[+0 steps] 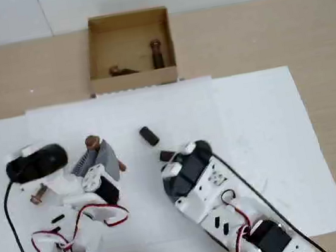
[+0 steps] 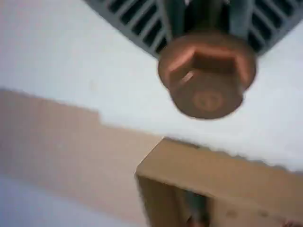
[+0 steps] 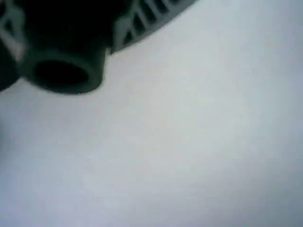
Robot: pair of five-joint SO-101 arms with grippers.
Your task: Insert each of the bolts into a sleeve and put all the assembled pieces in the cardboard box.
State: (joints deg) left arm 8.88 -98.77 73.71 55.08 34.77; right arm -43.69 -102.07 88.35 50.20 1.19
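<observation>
High view: the left end effector point(image 1: 97, 149) is closed on a copper bolt point(image 1: 92, 140) above the white paper point(image 1: 255, 150) covering the bench point(image 1: 319, 31), and the right end effector point(image 1: 172, 158) nearby grips a black sleeve point(image 1: 167, 155). A 2nd sleeve point(image 1: 149, 136) lies on the paper just beyond the right end effector, and a 2nd bolt point(image 1: 37, 197) lies beside the left arm. The cardboard box point(image 1: 96, 54) past the paper's far edge holds 2 assembled pieces point(image 1: 156, 53).

Our white left arm point(image 1: 71, 199) bends low at the near left, and its grey ribbed left gripper point(image 1: 97, 149) is clamped on a copper-coloured hex-head metal bolt point(image 2: 207, 78), whose head juts beyond the fingers. Our white right arm point(image 1: 218, 201) stretches diagonally forward beside it. Its right gripper point(image 1: 168, 156) is closed around a short black cylindrical sleeve point(image 3: 61, 71).
</observation>
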